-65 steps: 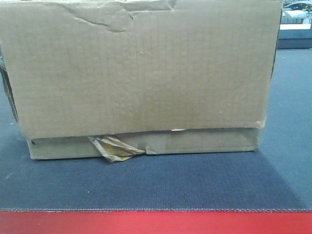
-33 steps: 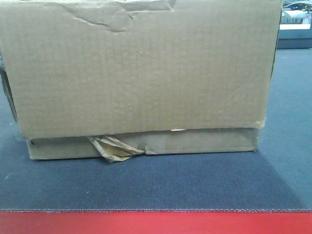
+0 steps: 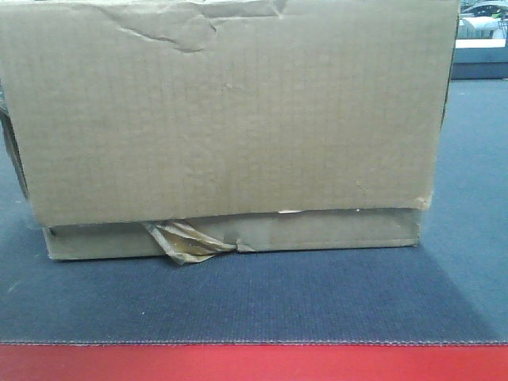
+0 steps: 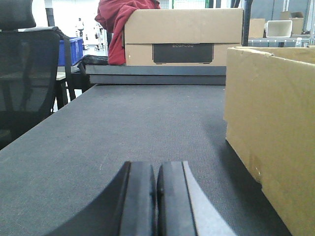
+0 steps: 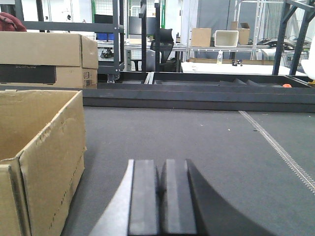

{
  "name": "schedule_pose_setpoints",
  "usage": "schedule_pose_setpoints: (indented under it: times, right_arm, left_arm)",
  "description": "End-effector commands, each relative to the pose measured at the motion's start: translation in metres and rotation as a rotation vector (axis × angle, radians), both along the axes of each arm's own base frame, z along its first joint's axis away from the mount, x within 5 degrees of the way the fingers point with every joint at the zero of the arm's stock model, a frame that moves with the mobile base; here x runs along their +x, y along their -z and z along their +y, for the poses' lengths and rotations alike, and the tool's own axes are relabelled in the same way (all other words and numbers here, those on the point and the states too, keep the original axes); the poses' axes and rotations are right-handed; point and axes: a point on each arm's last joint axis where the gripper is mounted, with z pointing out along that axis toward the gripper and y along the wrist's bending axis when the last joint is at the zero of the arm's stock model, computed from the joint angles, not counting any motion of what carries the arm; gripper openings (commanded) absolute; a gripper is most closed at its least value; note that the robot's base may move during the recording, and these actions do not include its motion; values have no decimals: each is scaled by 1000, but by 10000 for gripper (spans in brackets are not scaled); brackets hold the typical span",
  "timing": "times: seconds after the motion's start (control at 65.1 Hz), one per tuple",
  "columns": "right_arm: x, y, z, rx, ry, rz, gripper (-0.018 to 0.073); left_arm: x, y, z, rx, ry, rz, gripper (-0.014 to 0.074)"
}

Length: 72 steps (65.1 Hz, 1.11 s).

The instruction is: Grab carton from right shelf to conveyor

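One belt: the dark grey conveyor surface (image 3: 254,298) fills the lower part of the front view, with a red strip (image 3: 254,363) along its near edge; it also runs under both wrist cameras toward a raised dark ledge (image 5: 197,93) at the far end.
Carton: the open-topped brown carton (image 3: 230,119) sits on the belt and takes up most of the front view; its upper face is creased near the top, and torn tape (image 3: 186,242) hangs from the lower flap at the left.
Carton seen from the wrists: it stands at the right edge of the left wrist view (image 4: 275,132) and at the left edge of the right wrist view (image 5: 39,157), so it lies between the two arms, touched by neither.
Second box: a closed brown box with a dark label (image 4: 182,37) rests beyond the ledge, with a red cloth (image 4: 115,22) draped just beside it.
Chair: a black mesh office chair (image 4: 29,73) stands off the belt's left side.
Background: metal racks and small boxes (image 5: 202,37) stand well behind.
Left gripper (image 4: 156,201): low over the belt, jaws pressed together with nothing between them, apart from the carton wall.
Right gripper (image 5: 161,201): low over the belt, jaws also pressed together and empty, just beside the carton's corner.
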Motion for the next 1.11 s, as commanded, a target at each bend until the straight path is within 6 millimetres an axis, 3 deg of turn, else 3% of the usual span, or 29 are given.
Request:
schedule_pose_setpoints:
  times: [0.0,0.492,0.661,0.737,0.86,0.891,1.091]
  right_arm:
    - [-1,-1,0,-11,3,-23,-78]
    - [0,5,-1,-10,20,-35,-78]
    - [8,37,0,35,34,-32,-78]
    - [19,68,-1,41,40,4,-78]
    - [26,100,-1,78,40,11,-78]
    - [26,95,-1,86,41,-40,-78]
    - [26,101,-1,83,39,25,-78]
  left_arm:
    - [-1,-3,0,6,-5,-27,14]
    - [-1,-3,0,6,-5,-27,14]
    - [-1,-3,0,6,-5,-27,14]
    - [-1,-3,0,6,-5,-27,14]
    - [-1,-3,0,6,-5,-27,14]
    - [-1,-3,0,6,-5,-27,14]
    - [-1,-3,0,6,-5,-27,14]
